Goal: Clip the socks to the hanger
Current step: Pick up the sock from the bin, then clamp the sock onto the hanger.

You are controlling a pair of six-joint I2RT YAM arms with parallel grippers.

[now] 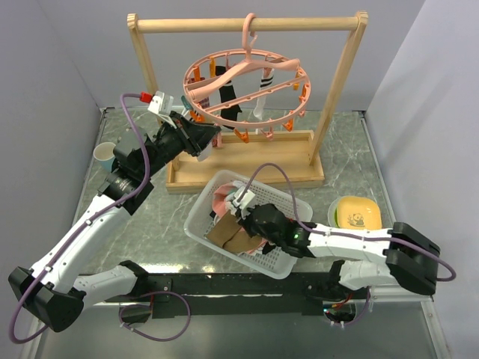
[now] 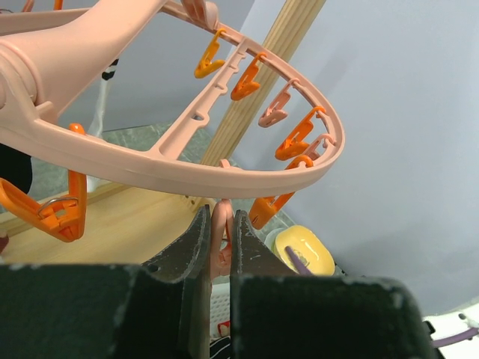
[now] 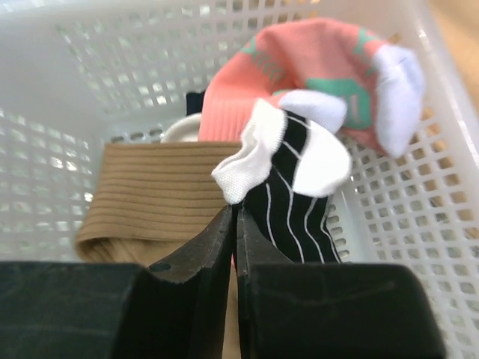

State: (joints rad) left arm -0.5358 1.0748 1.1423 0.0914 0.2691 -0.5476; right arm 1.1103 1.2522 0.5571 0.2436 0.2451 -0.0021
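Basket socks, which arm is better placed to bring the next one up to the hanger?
Right. The right pincer is in the basket, closing by the black striped sock; the left pincer is occupied, pinching a pink clip under the hanger.

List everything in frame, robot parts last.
rack: 1, wood, back centre
hanger: 1, salmon-pink ring, hooked on rack rod
clips: many, orange and pink, round the ring
hung socks: at least 2, black, white striped, under ring
basket: 1, white mesh, front centre
basket socks: at least 3, tan, pink, black striped, in basket
cup: 1, pale, left edge
yellow item: 1, on green dish, right
left gripper: shut on pink clip below ring's rim
right gripper: jaws together by black striped sock; grip unclear
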